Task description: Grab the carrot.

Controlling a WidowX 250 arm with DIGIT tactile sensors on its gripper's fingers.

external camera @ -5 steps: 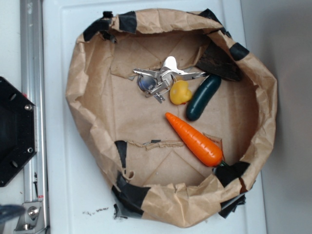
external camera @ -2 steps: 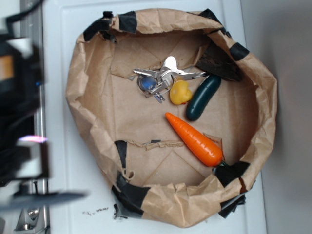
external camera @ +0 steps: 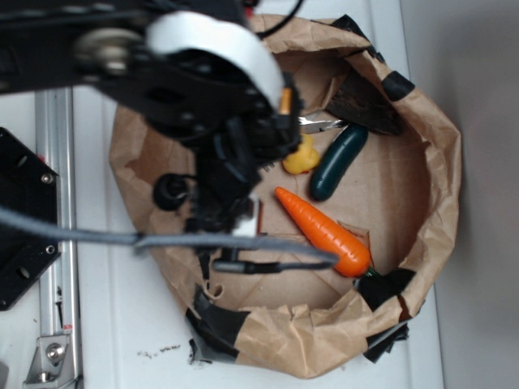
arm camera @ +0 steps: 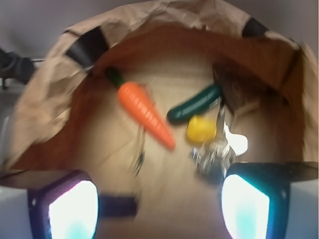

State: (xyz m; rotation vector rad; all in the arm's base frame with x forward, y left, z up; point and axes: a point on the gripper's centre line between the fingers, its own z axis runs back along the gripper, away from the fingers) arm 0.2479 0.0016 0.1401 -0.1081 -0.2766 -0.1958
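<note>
The arm (external camera: 186, 97) is mostly matte black, built from blocky links and blurred in the overhead view. A white rounded cover (external camera: 215, 40) caps one joint, with a grey circular hub (external camera: 101, 49) beside it. A small orange mark (external camera: 285, 100) shows on the black body near its right edge. A round black knob (external camera: 169, 192) sticks out lower down. A grey cable (external camera: 97, 237) runs across below. In the wrist view, the fingers (arm camera: 70, 206) have dark edges and glowing pale faces.
</note>
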